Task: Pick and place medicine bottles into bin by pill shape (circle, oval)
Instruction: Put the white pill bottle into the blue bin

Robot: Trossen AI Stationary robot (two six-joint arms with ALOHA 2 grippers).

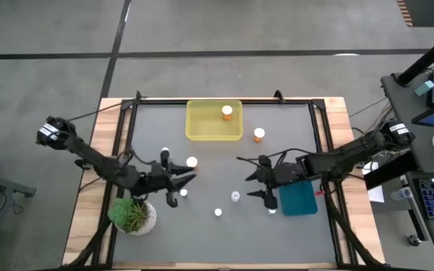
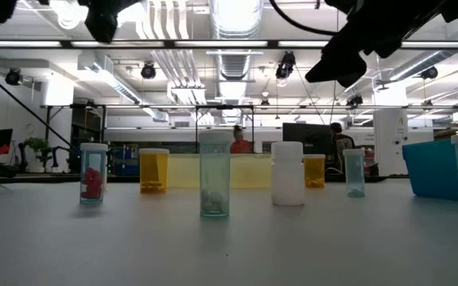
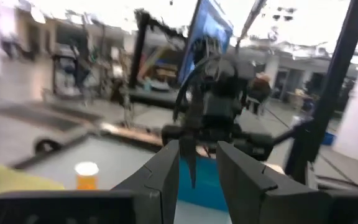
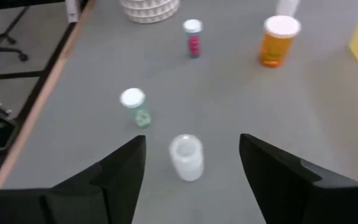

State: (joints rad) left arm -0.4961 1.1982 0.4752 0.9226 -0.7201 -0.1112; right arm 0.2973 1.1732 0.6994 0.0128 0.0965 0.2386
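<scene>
Several white-capped medicine bottles stand on the grey table: an orange one (image 1: 192,162), a red-pill one (image 4: 193,37), a green-pill one (image 4: 135,106), a white one (image 4: 186,157) and one by the blue bin (image 1: 271,211). Another orange bottle (image 1: 258,135) stands beside the yellow bin (image 1: 202,129), and one (image 1: 227,113) is inside it. My left gripper (image 3: 197,165) hovers left of centre, narrowly open and holding nothing. My right gripper (image 4: 192,139) hovers right of centre, wide open. The white bottle stands ahead of its fingers, untouched.
A blue bin (image 1: 298,199) sits under my right arm. A potted green plant (image 1: 132,217) stands at the near left, under my left arm. The two grippers face each other across the table's middle. People show in the room beyond.
</scene>
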